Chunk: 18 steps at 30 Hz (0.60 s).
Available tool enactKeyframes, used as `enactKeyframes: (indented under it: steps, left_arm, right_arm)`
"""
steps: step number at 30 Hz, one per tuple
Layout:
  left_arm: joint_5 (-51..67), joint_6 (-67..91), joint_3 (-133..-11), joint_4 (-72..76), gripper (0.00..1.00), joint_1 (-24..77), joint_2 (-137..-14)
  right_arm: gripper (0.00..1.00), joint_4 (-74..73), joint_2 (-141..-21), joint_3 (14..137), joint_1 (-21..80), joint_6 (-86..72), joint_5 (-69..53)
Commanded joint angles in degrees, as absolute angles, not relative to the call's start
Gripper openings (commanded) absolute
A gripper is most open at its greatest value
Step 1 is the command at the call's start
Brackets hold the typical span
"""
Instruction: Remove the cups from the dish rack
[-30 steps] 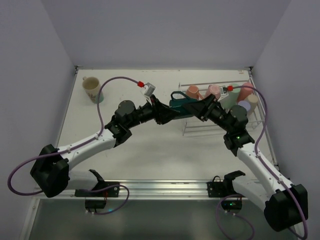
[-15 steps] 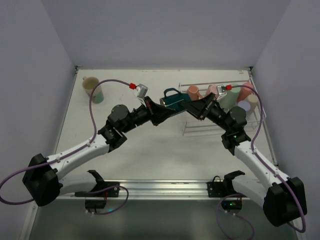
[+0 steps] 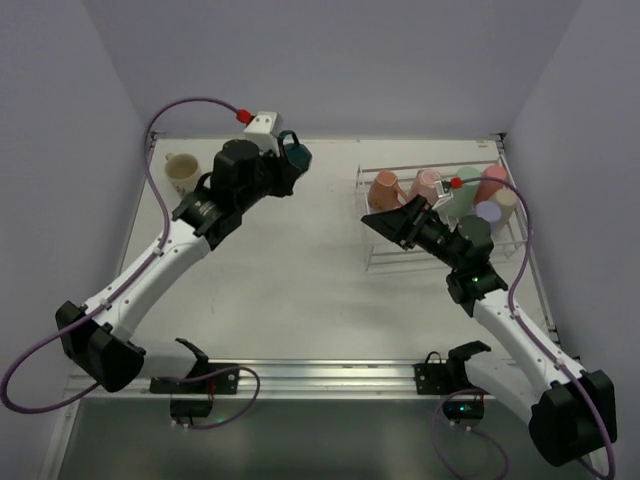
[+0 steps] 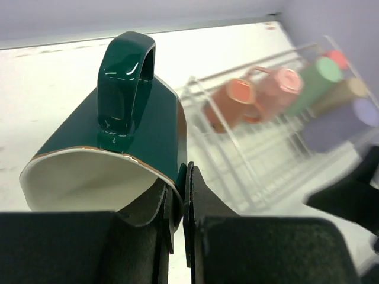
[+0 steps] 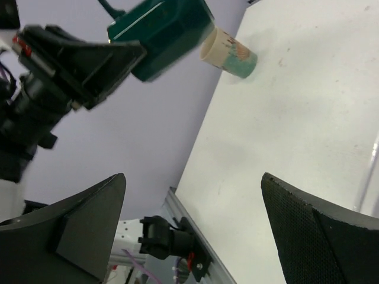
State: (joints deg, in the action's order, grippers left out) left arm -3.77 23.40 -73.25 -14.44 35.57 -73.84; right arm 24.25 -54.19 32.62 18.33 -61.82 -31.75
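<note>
My left gripper (image 3: pixel 284 166) is shut on the rim of a dark green mug (image 3: pixel 295 155) and holds it in the air over the table's back left. In the left wrist view the mug (image 4: pixel 136 136) lies on its side, handle up, its wall pinched in the gripper (image 4: pixel 185 177). My right gripper (image 3: pixel 388 224) is open and empty at the left end of the dish rack (image 3: pixel 400 262). In the rack are a salmon cup (image 3: pixel 385 187), a pink cup (image 3: pixel 428 185), a mint green cup (image 3: pixel 465 192), a coral red cup (image 3: pixel 492 180), a lavender cup (image 3: pixel 487 212) and a cream tumbler (image 3: pixel 506 202).
A cream mug (image 3: pixel 181 172) stands on the table at the back left, near the wall; it also shows in the right wrist view (image 5: pixel 228 52). The rack (image 4: pixel 249 177) sits against the right wall. A metal rail (image 3: pixel 320 375) runs along the near edge.
My left arm has carried the dark green mug up and away from the rack, to the left and back. My right gripper stays open by the rack's left end.
</note>
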Motion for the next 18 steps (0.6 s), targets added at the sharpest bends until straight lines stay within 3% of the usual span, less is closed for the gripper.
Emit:
enactKeyframes:
  steps: [1,7,18]
  left_arm:
    - [-7.8,16.1,-83.7,-28.5,0.0,30.7,-78.5]
    - [-7.6,12.5,-93.9,-39.1,0.0,23.4,-89.6]
    - [-6.0,10.6,-102.2,-43.3,0.0,15.0,-106.3]
  right_arm:
    - [0.99,14.3,-50.0,35.8,18.5,-52.4,-26.6]
    - [0.99,3.2,-47.3,38.5,20.1,-43.3,-22.2]
    - [0.99,0.6,-46.1,37.0,21.1,-38.7,-21.7]
